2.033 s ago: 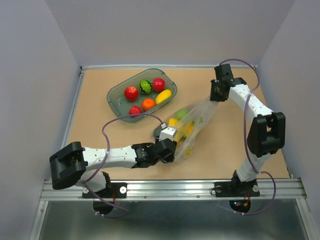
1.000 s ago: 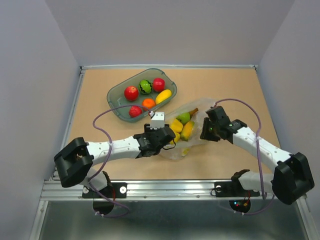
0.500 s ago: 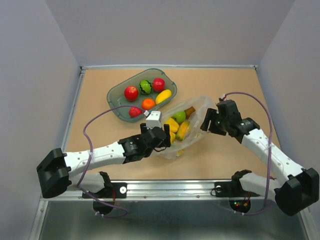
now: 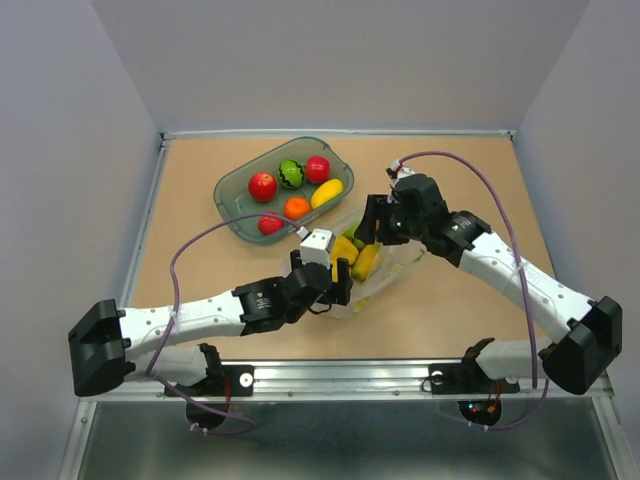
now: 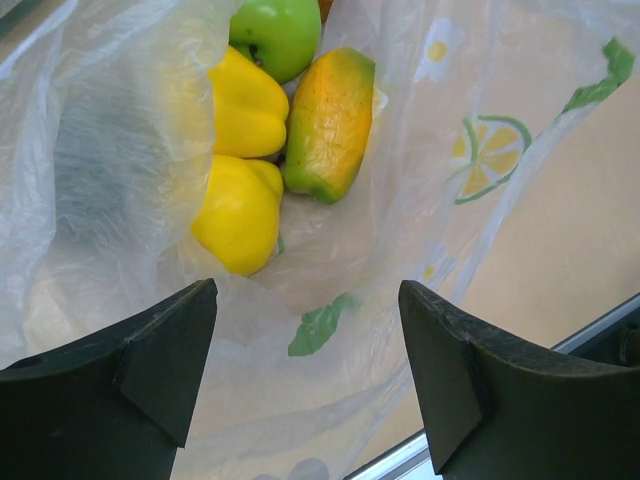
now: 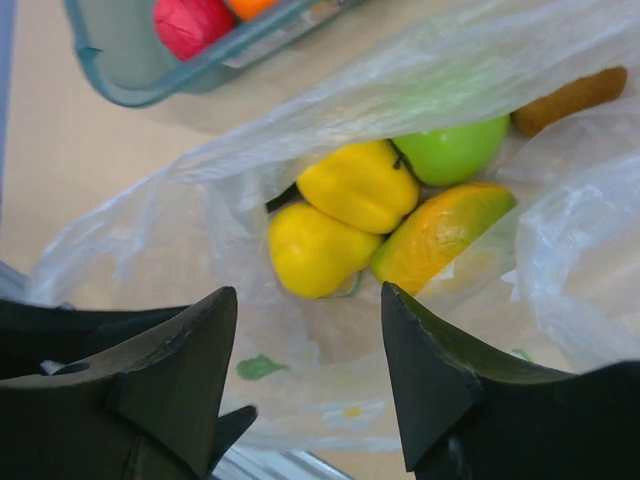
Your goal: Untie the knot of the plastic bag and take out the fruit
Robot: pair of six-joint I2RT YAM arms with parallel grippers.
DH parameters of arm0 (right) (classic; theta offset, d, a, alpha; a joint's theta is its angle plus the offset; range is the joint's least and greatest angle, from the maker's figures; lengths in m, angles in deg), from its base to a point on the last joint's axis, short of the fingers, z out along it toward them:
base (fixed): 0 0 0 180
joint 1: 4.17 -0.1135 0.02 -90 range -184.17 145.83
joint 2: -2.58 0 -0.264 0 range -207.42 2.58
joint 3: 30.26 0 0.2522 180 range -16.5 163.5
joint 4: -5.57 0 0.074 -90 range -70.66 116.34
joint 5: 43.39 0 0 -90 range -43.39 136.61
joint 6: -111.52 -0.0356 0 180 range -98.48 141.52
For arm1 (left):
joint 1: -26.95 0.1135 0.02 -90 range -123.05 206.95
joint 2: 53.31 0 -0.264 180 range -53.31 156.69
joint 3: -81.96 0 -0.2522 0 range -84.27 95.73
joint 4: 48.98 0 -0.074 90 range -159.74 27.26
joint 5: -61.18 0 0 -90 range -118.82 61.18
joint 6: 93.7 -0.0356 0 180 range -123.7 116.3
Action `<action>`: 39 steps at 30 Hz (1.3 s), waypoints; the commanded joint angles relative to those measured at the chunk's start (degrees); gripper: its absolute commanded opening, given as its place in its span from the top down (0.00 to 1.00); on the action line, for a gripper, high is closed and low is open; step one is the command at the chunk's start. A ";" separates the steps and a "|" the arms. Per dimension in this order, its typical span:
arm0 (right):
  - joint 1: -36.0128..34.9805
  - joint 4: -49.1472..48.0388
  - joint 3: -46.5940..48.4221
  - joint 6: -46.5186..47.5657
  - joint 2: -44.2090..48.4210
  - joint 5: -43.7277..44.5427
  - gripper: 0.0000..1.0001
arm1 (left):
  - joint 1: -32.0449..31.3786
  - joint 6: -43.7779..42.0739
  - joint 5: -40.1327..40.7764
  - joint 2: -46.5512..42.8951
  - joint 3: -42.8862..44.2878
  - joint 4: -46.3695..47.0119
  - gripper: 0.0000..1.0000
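Note:
The clear plastic bag (image 4: 392, 272) lies open on the table, its printed plastic spread under both grippers. Inside it show two yellow pieces (image 5: 240, 205) (image 6: 358, 185), a green apple (image 5: 275, 35) (image 6: 455, 150), an orange-and-green piece (image 5: 330, 120) (image 6: 440, 235) and a brown kiwi (image 6: 570, 98). My left gripper (image 4: 340, 285) (image 5: 310, 370) is open just above the bag's near end. My right gripper (image 4: 375, 228) (image 6: 305, 380) is open above the bag's far side, looking down into it. Neither holds anything.
The grey-green tray (image 4: 232, 208) stands at the back left of the bag, holding red apples (image 4: 263, 186), an orange (image 4: 296, 207), a strawberry (image 4: 270, 222) and a long yellow mango (image 4: 327, 193). Its corner shows in the right wrist view (image 6: 120, 85). The table's metal front rail (image 4: 350, 375) is close by.
My right gripper held the bag's end raised at far right, then rose and swung left over the bag's far side. My left gripper shifted along the bag's near end.

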State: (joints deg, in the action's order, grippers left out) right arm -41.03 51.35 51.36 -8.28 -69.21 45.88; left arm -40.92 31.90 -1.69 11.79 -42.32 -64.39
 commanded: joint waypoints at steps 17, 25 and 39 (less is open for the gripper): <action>8.30 -12.33 -34.46 -10.98 -1.86 17.87 0.45 | -1.38 4.75 -0.68 1.61 -6.54 3.50 0.16; 7.95 -6.97 -23.49 -4.83 6.48 10.67 0.28 | -1.47 1.15 -1.91 -2.77 -5.57 5.78 0.16; 4.17 -5.46 -8.08 -8.95 -1.67 7.76 0.16 | -0.95 -0.53 -0.24 -7.80 8.30 -2.72 0.16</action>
State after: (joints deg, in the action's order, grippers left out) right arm -36.16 45.82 41.35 -15.58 -66.87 54.27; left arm -42.08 32.29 -4.22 5.43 -40.88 -63.50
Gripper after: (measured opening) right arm 0.898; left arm 0.844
